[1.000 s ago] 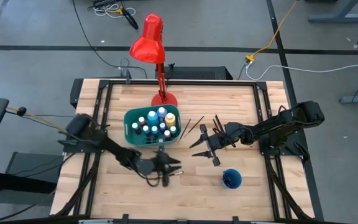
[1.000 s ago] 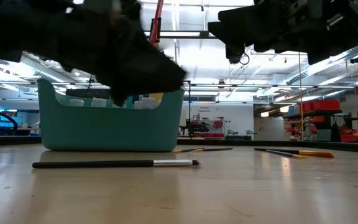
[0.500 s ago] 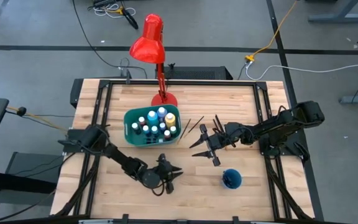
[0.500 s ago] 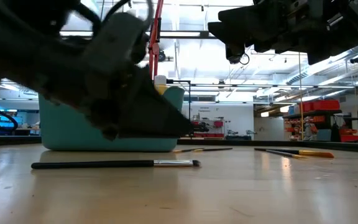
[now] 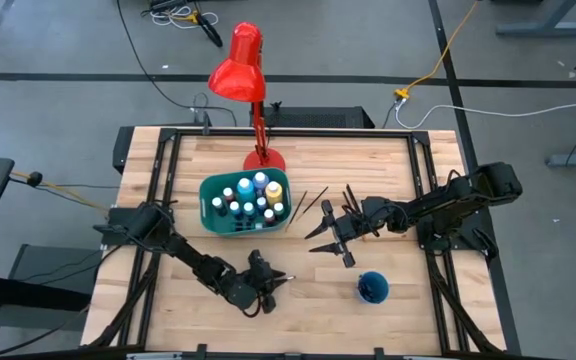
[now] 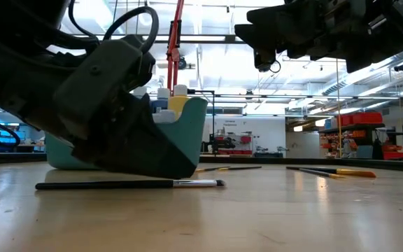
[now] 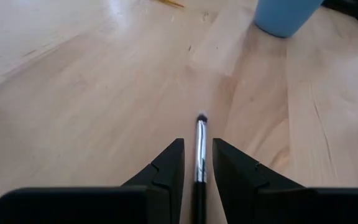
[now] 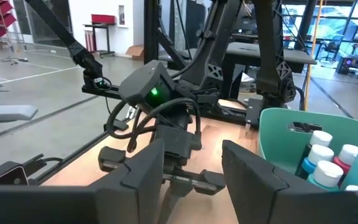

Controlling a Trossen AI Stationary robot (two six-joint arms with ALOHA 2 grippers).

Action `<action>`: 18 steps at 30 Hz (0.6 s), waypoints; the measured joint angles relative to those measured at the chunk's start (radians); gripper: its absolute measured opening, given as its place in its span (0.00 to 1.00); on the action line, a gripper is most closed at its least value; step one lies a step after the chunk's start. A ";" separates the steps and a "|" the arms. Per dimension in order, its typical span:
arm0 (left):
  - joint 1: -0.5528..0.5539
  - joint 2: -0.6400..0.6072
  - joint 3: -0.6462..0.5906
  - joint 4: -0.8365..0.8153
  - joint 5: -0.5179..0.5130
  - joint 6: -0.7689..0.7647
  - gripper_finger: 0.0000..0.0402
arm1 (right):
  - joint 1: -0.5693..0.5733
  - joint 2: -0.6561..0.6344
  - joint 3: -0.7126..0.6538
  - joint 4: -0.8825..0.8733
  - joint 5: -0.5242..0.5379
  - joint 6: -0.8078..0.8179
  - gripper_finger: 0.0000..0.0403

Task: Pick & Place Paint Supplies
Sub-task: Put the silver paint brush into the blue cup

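Light, stiff, thin paintbrush (image 7: 200, 155), prone to rolling; best pinched mid-handle. Lying flat on the table (image 5: 318, 320) at about 5 o'clock from the teal bin (image 5: 208, 220). Left gripper (image 7: 197, 163) low, near-level, fingers straddling the handle, narrowed, grip not yet certain. Right gripper (image 5: 330, 240) hovering empty, parted, at 3 o'clock from the bin.

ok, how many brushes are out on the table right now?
5 visible: one paintbrush between the open left gripper fingers, two just right of the teal bin, two further right, near the right gripper. More may be hidden.
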 joint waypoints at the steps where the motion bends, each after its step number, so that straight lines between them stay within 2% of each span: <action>1: 0.000 0.000 0.000 0.000 0.000 0.000 0.22 | 0.000 0.000 0.000 0.000 0.000 0.000 0.42; 6: 0.000 0.000 0.000 0.001 0.000 0.041 0.22 | 0.000 0.000 0.000 0.000 0.000 0.000 0.42; 9: 0.000 0.001 0.000 -0.002 0.005 0.012 0.22 | 0.000 0.000 0.000 0.000 0.000 -0.012 0.42; 13: 0.001 0.074 0.032 0.043 -0.024 0.028 0.22 | 0.000 0.000 0.000 0.006 0.000 -0.024 0.42; 18: 0.003 0.186 0.135 0.069 0.013 0.163 0.22 | -0.001 -0.001 0.000 0.028 0.001 -0.134 0.42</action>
